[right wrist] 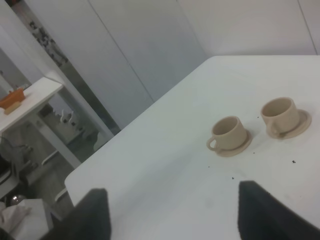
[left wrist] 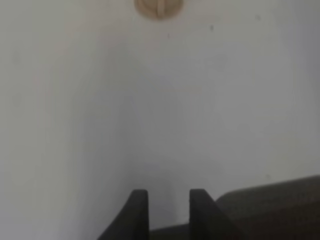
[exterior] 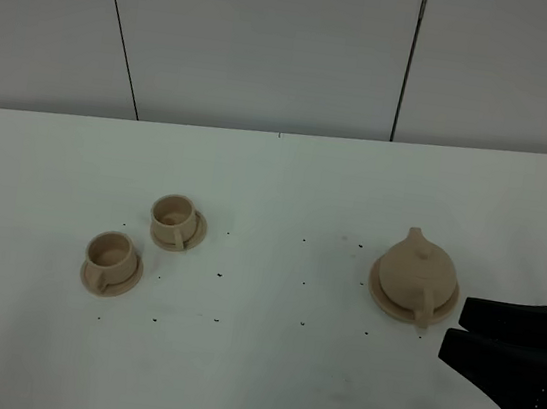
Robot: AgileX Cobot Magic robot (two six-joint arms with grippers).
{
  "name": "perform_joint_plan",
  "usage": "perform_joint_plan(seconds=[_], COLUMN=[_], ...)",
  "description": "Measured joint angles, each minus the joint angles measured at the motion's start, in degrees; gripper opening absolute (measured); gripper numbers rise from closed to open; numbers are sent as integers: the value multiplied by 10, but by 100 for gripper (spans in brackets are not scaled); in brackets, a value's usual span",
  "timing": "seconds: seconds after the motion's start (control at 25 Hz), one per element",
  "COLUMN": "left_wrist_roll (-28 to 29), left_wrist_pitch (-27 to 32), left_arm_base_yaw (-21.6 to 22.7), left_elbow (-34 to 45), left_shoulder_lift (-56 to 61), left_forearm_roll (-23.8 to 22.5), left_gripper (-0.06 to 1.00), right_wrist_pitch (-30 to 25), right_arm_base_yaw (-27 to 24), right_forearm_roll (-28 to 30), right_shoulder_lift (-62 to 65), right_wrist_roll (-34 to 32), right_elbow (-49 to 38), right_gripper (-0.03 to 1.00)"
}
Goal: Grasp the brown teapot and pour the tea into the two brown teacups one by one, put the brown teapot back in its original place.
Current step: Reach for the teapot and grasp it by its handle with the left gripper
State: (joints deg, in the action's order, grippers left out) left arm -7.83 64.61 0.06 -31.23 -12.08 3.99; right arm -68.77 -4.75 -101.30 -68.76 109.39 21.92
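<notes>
The brown teapot stands upright on its round plate at the right of the white table, handle toward my right gripper. That gripper is open and empty, its fingertips a short way from the handle. The two brown teacups sit on saucers at the left. The right wrist view shows both teacups beyond the wide-apart fingers; the teapot is out of that view. My left gripper shows only in its wrist view, fingers a little apart with nothing between, one teacup far ahead.
Small dark specks are scattered over the tabletop between cups and teapot. The table's back edge meets a grey panelled wall. In the right wrist view the table's corner drops off toward another white table.
</notes>
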Motion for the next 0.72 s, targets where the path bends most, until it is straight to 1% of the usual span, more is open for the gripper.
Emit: perform_joint_plan(seconds=[0.08, 0.28, 0.44, 0.6, 0.72], left_wrist_roll=[0, 2, 2, 3, 3], left_wrist_pitch=[-23, -40, -43, -44, -44], left_arm_base_yaw=[0, 0, 0, 0, 0], left_elbow=[6, 18, 19, 19, 19], left_shoulder_lift=[0, 0, 0, 0, 0], left_forearm_roll=[3, 4, 4, 4, 4], left_gripper=[27, 27, 27, 27, 27], right_wrist_pitch=[0, 0, 0, 0, 0], right_arm_base_yaw=[0, 0, 0, 0, 0], right_forearm_roll=[1, 3, 3, -2, -19], right_shoulder_lift=[0, 0, 0, 0, 0], right_wrist_roll=[-1, -3, -2, 0, 0], right_elbow=[0, 0, 0, 0, 0], right_gripper=[53, 53, 53, 50, 49])
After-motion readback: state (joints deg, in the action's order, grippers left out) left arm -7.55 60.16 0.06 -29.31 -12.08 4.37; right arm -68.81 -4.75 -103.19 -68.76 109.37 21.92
